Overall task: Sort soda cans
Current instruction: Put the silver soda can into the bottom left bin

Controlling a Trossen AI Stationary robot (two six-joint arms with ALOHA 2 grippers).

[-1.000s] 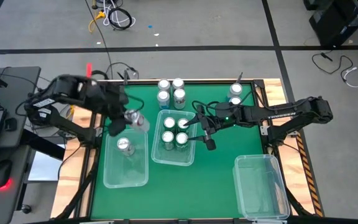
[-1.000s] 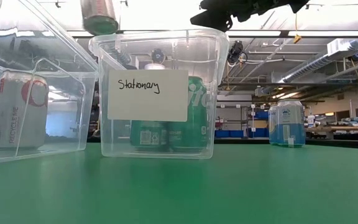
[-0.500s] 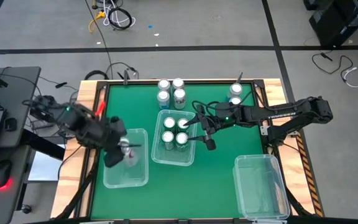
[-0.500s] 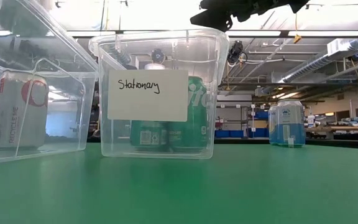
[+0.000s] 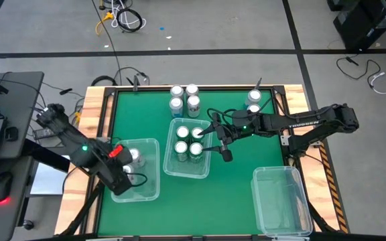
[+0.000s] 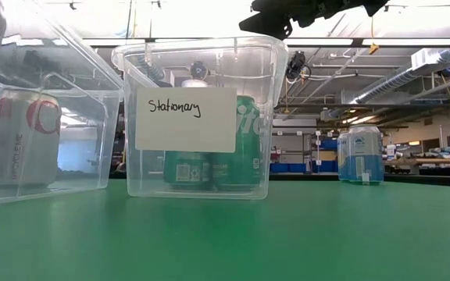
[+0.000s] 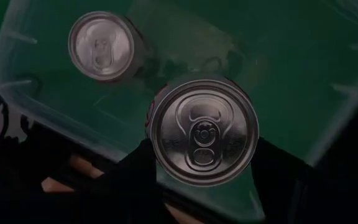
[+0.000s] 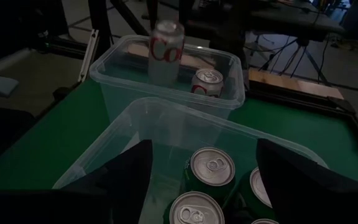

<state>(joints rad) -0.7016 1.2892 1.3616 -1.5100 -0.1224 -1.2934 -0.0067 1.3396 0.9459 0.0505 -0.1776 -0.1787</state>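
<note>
The left gripper (image 7: pixel 201 163) is holding a white can (image 7: pixel 204 130) between its two dark fingers, upright, above the left bin (image 5: pixel 146 191), the clear bin on the left arm's side of the green table (image 5: pixel 233 201). In the right wrist view that held can (image 8: pixel 165 53) is hanging over the far bin (image 8: pixel 166 84), clear of its floor, with a second white can (image 8: pixel 206 82) standing inside just beside it. In the high view the left arm is reaching over the near left part of that bin, and the standing can (image 5: pixel 135 156) shows by the arm.

The right gripper (image 5: pixel 216 139) is hovering over the middle bin (image 5: pixel 187 173), the bin just right of the left bin, its fingers spread wide and holding nothing. Four green cans (image 5: pixel 189 141) are standing in that middle bin; the low view shows them behind a paper label (image 6: pixel 185 119) reading "Stationary".

Four cans (image 5: pixel 185 98) are standing grouped on the table beyond the middle bin, near the far edge. Two more cans (image 5: pixel 254 100) are standing toward the far right corner, one showing blue (image 6: pixel 360 154) in the low view. A third clear bin (image 5: pixel 283 201) is sitting well to the right of the middle bin, at the table's near right corner.
</note>
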